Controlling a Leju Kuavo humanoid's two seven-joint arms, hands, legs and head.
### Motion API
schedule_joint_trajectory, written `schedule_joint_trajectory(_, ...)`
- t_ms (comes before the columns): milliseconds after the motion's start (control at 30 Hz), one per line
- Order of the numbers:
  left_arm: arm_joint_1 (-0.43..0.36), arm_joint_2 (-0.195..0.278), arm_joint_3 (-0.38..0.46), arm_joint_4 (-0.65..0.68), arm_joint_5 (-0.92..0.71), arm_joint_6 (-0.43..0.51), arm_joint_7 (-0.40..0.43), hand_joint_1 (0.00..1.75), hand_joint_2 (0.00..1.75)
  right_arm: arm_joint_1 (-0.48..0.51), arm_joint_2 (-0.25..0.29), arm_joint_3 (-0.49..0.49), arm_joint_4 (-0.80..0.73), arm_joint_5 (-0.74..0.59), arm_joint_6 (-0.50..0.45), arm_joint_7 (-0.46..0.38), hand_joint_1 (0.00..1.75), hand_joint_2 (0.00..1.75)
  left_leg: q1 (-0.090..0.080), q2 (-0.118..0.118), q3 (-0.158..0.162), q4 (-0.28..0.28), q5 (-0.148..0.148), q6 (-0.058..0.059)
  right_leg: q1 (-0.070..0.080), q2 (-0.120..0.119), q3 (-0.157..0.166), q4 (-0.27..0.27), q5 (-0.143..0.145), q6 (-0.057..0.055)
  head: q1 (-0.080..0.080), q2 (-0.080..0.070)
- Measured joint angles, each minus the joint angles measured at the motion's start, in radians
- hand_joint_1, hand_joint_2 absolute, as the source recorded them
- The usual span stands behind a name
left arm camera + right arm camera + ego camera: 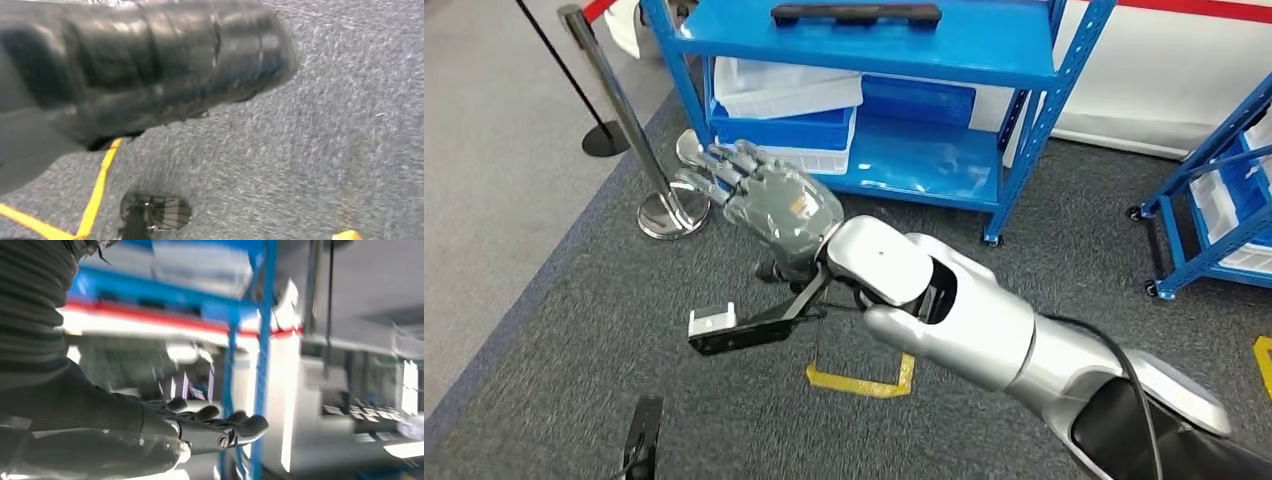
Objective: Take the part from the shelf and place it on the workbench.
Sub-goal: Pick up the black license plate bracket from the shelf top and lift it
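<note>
1. Part (856, 14) first: a long, flat black piece lying on the top board of the blue shelf (984, 45), near the board's middle. The shelf is the biggest thing in the head view and stands on grey carpet (574, 330).
2. A second blue shelf (1214, 210) on castors stands well apart at the right edge.
3. The right arm (954, 310), silver, reaches from the lower right up toward the shelf's lower left corner.
4. Bins sit on the lower board: a white bin (789, 90), tilted, on top of a blue bin (784, 128), with another white bin under it.
5. A chrome post (619, 110) with a round base stands on the carpet just left of the shelf.
6. The right robot hand (759, 195) is released: its fingers lie stretched out and apart and grasp nothing. It is held in the air in front of the bins, low and to the left of the part and well apart from it, a whole board below. In the right wrist view the same robot hand (200, 427) is spread flat, with a blurred blue upright beyond it.
7. The left robot hand (140, 60) is a dark, blurred ribbed mass over the carpet; I cannot tell whether it is clenched or released.
8. A yellow mark (864, 382) is taped on the carpet under the right arm.
</note>
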Motion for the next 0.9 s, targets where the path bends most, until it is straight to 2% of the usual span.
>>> schedule_joint_trajectory(67, 0.004, -0.001, 0.000, 0.001, 0.000, -0.011, 0.011, 0.00, 0.00, 0.004, 0.005, 0.005, 0.019, -0.059, -0.012, 0.018, 0.00, 1.75, 0.005, 0.001, -0.003, 0.000, -0.002, -0.008, 0.003, 0.000, -0.003, -0.001, -0.001, -0.017, -0.002, 0.000)
schedule_joint_trajectory(133, 0.006, -0.001, 0.000, 0.001, -0.001, -0.024, 0.024, 0.00, 0.00, 0.005, 0.011, 0.009, 0.037, -0.116, -0.039, 0.039, 0.00, 1.75, 0.007, 0.007, -0.027, 0.048, -0.030, -0.012, 0.005, 0.000, 0.001, -0.005, -0.001, -0.032, -0.004, 0.000)
schedule_joint_trajectory(233, 0.007, 0.001, 0.000, 0.002, -0.001, -0.039, 0.039, 0.00, 0.00, 0.011, 0.019, 0.014, 0.061, -0.165, -0.077, 0.059, 0.00, 1.75, 0.002, 0.013, -0.133, 0.240, -0.100, -0.008, 0.014, -0.002, 0.006, -0.007, -0.005, -0.043, -0.007, 0.000)
schedule_joint_trajectory(267, 0.008, 0.001, 0.000, 0.002, -0.001, -0.041, 0.042, 0.00, 0.00, 0.014, 0.021, 0.016, 0.068, -0.171, -0.081, 0.063, 0.00, 1.75, -0.001, 0.013, -0.161, 0.282, -0.103, -0.004, 0.018, -0.002, 0.008, -0.007, -0.006, -0.046, -0.007, 0.000)
schedule_joint_trajectory(300, 0.010, 0.001, 0.000, 0.003, -0.001, -0.042, 0.043, 0.00, 0.00, 0.017, 0.022, 0.017, 0.075, -0.173, -0.083, 0.065, 0.00, 1.75, -0.005, 0.013, -0.173, 0.288, -0.087, 0.002, 0.023, -0.002, 0.011, -0.007, -0.009, -0.049, -0.007, 0.000)
schedule_joint_trajectory(333, 0.011, 0.001, 0.000, 0.003, -0.001, -0.043, 0.044, 0.00, 0.00, 0.019, 0.023, 0.019, 0.081, -0.175, -0.084, 0.066, 0.00, 1.75, -0.009, 0.013, -0.164, 0.252, -0.053, 0.010, 0.026, -0.001, 0.015, -0.007, -0.011, -0.052, -0.007, 0.000)
schedule_joint_trajectory(367, 0.011, 0.002, 0.000, 0.004, -0.001, -0.043, 0.044, 0.00, 0.00, 0.020, 0.026, 0.019, 0.086, -0.175, -0.085, 0.067, 0.00, 1.75, -0.015, 0.013, -0.140, 0.187, -0.008, 0.019, 0.029, 0.000, 0.020, -0.007, -0.014, -0.054, -0.007, 0.000)
schedule_joint_trajectory(433, 0.009, 0.005, 0.000, 0.005, -0.001, -0.043, 0.044, 0.00, 0.00, 0.019, 0.030, 0.020, 0.094, -0.176, -0.088, 0.068, 0.00, 1.75, -0.027, 0.013, -0.089, 0.068, 0.048, 0.035, 0.033, 0.001, 0.025, -0.008, -0.018, -0.054, -0.006, 0.000)
schedule_joint_trajectory(467, 0.008, 0.006, 0.000, 0.006, -0.001, -0.043, 0.044, 0.00, 0.00, 0.019, 0.031, 0.020, 0.098, -0.176, -0.089, 0.068, 0.00, 1.75, -0.032, 0.013, -0.074, 0.035, 0.054, 0.039, 0.033, 0.002, 0.024, -0.009, -0.019, -0.052, -0.006, 0.000)
schedule_joint_trajectory(533, 0.007, 0.008, 0.000, 0.007, -0.001, -0.044, 0.044, 0.00, 0.00, 0.019, 0.032, 0.020, 0.105, -0.175, -0.092, 0.068, 0.00, 1.75, -0.037, 0.013, -0.067, 0.015, 0.049, 0.042, 0.033, 0.002, 0.021, -0.012, -0.018, -0.046, -0.008, 0.000)
schedule_joint_trajectory(600, 0.008, 0.009, 0.000, 0.008, -0.002, -0.045, 0.046, 0.00, 0.00, 0.020, 0.033, 0.020, 0.112, -0.160, -0.098, 0.069, 0.00, 1.75, -0.031, 0.014, -0.058, 0.001, 0.050, 0.046, 0.034, 0.000, 0.018, -0.005, -0.027, -0.038, -0.007, 0.000)
schedule_joint_trajectory(633, 0.008, 0.009, 0.000, 0.008, -0.003, -0.045, 0.047, 0.00, 0.00, 0.020, 0.034, 0.020, 0.114, -0.146, -0.104, 0.068, 0.00, 1.75, -0.027, 0.015, -0.052, -0.007, 0.052, 0.049, 0.034, 0.000, 0.008, 0.018, -0.041, -0.033, -0.006, 0.000)
schedule_joint_trajectory(667, 0.007, 0.009, 0.000, 0.008, -0.003, -0.044, 0.048, 0.00, 0.00, 0.021, 0.035, 0.020, 0.116, -0.128, -0.110, 0.068, 0.00, 1.75, -0.024, 0.015, -0.046, -0.012, 0.053, 0.052, 0.033, -0.001, -0.013, 0.063, -0.064, -0.028, -0.005, 0.000)
schedule_joint_trajectory(733, 0.006, 0.009, 0.000, 0.008, -0.002, -0.043, 0.048, 0.00, 0.00, 0.026, 0.035, 0.020, 0.120, -0.094, -0.118, 0.069, 0.00, 1.75, -0.025, 0.015, -0.043, -0.012, 0.052, 0.057, 0.029, -0.001, -0.078, 0.188, -0.112, -0.021, -0.004, 0.000)
schedule_joint_trajectory(767, 0.006, 0.009, 0.000, 0.009, -0.001, -0.044, 0.047, 0.00, 0.00, 0.031, 0.036, 0.021, 0.122, -0.081, -0.118, 0.070, 0.00, 1.75, -0.025, 0.015, -0.043, -0.011, 0.050, 0.057, 0.026, -0.001, -0.107, 0.235, -0.122, -0.018, -0.004, 0.000)
schedule_joint_trajectory(800, 0.006, 0.010, 0.000, 0.009, -0.001, -0.044, 0.046, 0.00, 0.00, 0.035, 0.037, 0.021, 0.125, -0.071, -0.117, 0.070, 0.00, 1.75, -0.025, 0.014, -0.043, -0.009, 0.049, 0.057, 0.024, -0.001, -0.120, 0.249, -0.113, -0.016, -0.003, 0.000)
schedule_joint_trajectory(833, 0.006, 0.011, 0.000, 0.009, -0.002, -0.042, 0.046, 0.00, 0.00, 0.038, 0.038, 0.021, 0.128, -0.063, -0.116, 0.070, 0.00, 1.75, -0.025, 0.014, -0.043, -0.006, 0.046, 0.056, 0.021, -0.002, -0.114, 0.226, -0.087, -0.015, -0.003, 0.000)
schedule_joint_trajectory(900, 0.006, 0.012, 0.000, 0.010, -0.003, -0.039, 0.045, 0.00, 0.00, 0.040, 0.044, 0.022, 0.134, -0.052, -0.112, 0.070, 0.00, 1.75, -0.024, 0.012, -0.043, 0.003, 0.038, 0.050, 0.017, -0.002, -0.064, 0.109, -0.020, -0.016, -0.004, 0.000)
